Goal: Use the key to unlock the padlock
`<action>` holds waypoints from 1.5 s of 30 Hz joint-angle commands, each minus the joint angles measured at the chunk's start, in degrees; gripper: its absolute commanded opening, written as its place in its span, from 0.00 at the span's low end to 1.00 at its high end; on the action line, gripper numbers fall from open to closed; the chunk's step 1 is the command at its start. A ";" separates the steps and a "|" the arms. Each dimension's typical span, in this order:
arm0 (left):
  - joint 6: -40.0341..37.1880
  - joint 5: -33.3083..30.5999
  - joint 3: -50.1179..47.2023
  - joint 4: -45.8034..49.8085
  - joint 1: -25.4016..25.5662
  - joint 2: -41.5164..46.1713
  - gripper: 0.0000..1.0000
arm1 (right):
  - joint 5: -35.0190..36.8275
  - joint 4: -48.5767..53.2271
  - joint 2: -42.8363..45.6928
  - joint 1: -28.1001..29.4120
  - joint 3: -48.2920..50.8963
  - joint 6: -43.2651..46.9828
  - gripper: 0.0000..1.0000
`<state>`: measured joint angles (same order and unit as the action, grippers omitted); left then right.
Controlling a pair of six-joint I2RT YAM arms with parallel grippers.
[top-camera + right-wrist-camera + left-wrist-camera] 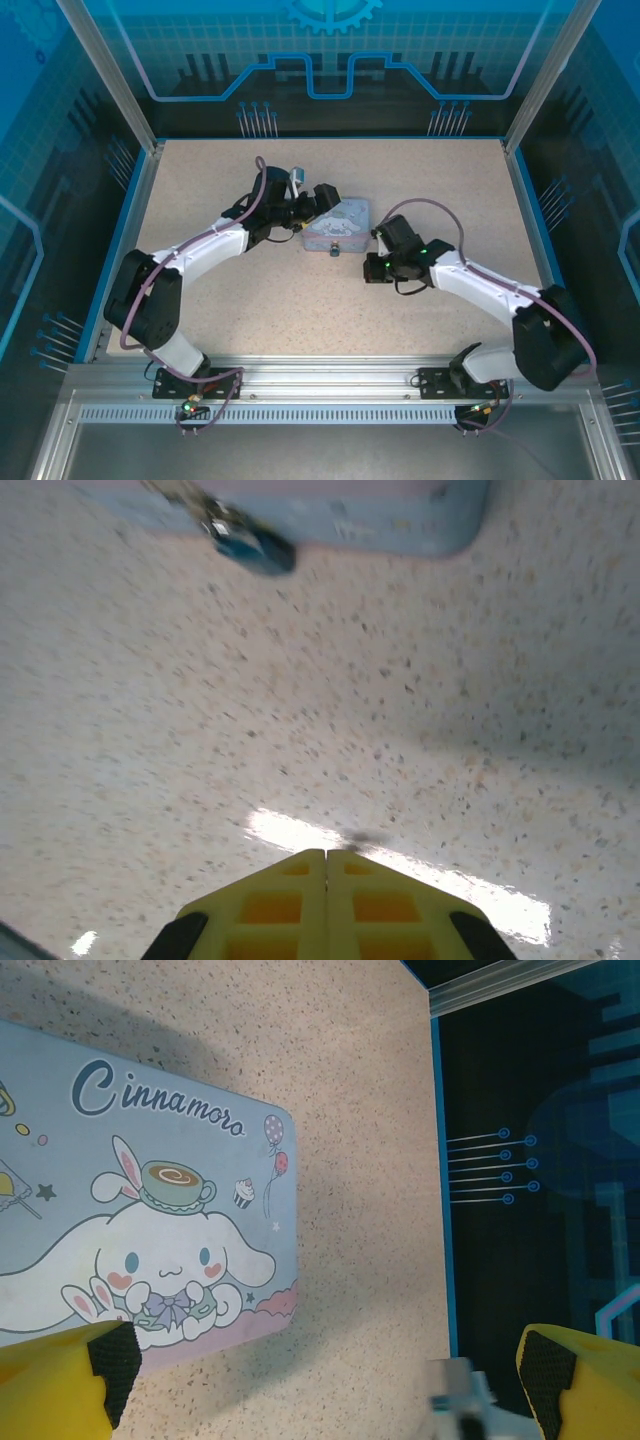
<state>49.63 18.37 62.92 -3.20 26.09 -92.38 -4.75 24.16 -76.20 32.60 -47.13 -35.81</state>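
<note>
Bright even overhead light in the top view, soft shadow across the tin (150,1210), white glare streak on the table (400,865) in the right wrist view, padlock (250,548) blurred there

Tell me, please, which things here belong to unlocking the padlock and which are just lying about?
For the job:
padlock, small and dark;
key, perhaps the blurred dark speck at the tip of the right gripper, jaws shut;
left gripper, jaws open.

Just there:
cartoon-print tin, with the padlock at its edge;
speckled table.
</note>
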 commanded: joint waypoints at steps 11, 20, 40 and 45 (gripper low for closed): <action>9.42 3.34 -3.32 -5.15 2.73 2.13 0.99 | -11.00 -2.90 5.14 -7.59 1.22 -1.28 0.00; 9.36 2.37 -2.37 -4.97 2.72 1.42 0.99 | -10.26 -9.52 0.10 -2.82 8.67 -4.23 0.00; 9.26 1.93 -0.83 -5.33 2.69 -0.13 0.99 | 3.08 1.57 -0.08 0.90 8.98 -4.02 0.38; 9.00 1.67 -0.34 -4.80 2.72 -0.09 0.99 | 6.70 5.10 -4.46 3.36 5.39 -2.59 0.38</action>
<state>58.59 20.43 60.62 -7.44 28.73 -92.14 -1.89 24.12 -78.46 34.50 -39.83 -39.86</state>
